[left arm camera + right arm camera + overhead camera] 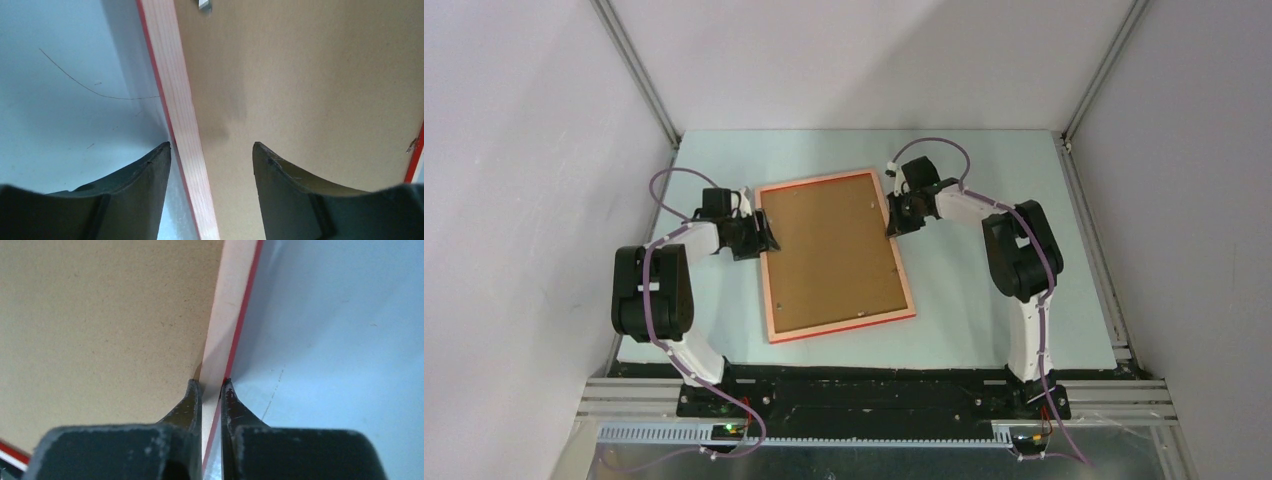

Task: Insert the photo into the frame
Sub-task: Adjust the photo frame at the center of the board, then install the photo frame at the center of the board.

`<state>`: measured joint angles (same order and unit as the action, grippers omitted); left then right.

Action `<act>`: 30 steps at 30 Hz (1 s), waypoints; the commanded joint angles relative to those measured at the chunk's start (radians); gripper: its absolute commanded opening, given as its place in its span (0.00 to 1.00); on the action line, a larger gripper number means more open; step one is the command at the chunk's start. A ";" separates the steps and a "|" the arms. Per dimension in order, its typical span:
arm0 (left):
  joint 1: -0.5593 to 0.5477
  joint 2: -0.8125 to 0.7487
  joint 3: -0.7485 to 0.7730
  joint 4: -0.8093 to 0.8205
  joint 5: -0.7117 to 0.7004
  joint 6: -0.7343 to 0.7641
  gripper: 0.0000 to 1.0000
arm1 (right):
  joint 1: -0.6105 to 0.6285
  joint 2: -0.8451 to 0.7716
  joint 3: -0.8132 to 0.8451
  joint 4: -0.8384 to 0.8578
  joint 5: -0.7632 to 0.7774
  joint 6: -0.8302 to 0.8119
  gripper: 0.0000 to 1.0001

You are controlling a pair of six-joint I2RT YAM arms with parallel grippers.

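Looking at it, the frame [764,262] lies face-down mid-table with the brown backing board [834,255] in it, and the photo isn't visible. The right gripper [212,385] is pinching the frame's right rail, while the left gripper [211,147] straddles the left rail, jaws apart. Guessing a slide across the table comes next, with the left still open

No readable text, labels, brands, numbers or signs, frame [842,325] and backing board [829,255] unmarked

frame [844,328]: flat on surface [984,160], centre
backing board [832,255]: in frame
left end effector [764,235]: astride frame's left edge
right end effector [892,215]: on frame's right edge
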<state>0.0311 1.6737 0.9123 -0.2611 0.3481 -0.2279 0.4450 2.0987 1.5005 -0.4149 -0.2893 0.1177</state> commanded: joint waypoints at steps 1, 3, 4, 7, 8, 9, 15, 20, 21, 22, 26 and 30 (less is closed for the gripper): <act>-0.014 -0.015 0.038 -0.007 0.013 0.032 0.67 | -0.003 -0.056 -0.057 -0.001 0.040 -0.041 0.00; -0.014 -0.020 0.044 -0.011 0.005 0.037 0.70 | -0.009 -0.076 -0.082 0.000 0.049 -0.039 0.00; -0.014 -0.022 0.049 -0.013 0.000 0.040 0.71 | -0.013 -0.091 -0.100 0.002 0.050 -0.039 0.00; -0.018 -0.027 0.068 -0.027 -0.007 0.047 0.75 | -0.033 -0.136 -0.149 0.031 0.048 -0.014 0.00; -0.020 -0.026 0.080 -0.031 -0.011 0.052 0.76 | -0.037 -0.145 -0.174 0.037 0.047 -0.007 0.00; -0.021 -0.024 0.092 -0.039 -0.014 0.055 0.77 | -0.046 -0.164 -0.199 0.052 0.048 0.008 0.00; -0.068 0.003 0.147 -0.068 -0.052 0.090 0.78 | -0.085 -0.241 -0.303 0.124 0.062 0.073 0.00; -0.104 0.038 0.192 -0.094 -0.083 0.116 0.74 | -0.099 -0.278 -0.347 0.149 0.078 0.089 0.00; -0.118 0.043 0.205 -0.097 -0.096 0.120 0.74 | -0.101 -0.289 -0.360 0.160 0.081 0.090 0.00; -0.126 0.054 0.210 -0.103 -0.105 0.125 0.73 | -0.106 -0.294 -0.367 0.166 0.081 0.093 0.00; -0.165 0.089 0.246 -0.125 -0.156 0.116 0.73 | -0.113 -0.308 -0.381 0.183 0.074 0.094 0.00; -0.190 0.127 0.289 -0.156 -0.219 0.102 0.70 | -0.111 -0.324 -0.393 0.197 0.066 0.083 0.00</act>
<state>-0.1360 1.7744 1.1446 -0.3893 0.2081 -0.1379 0.3439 1.8362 1.1194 -0.2600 -0.2245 0.1757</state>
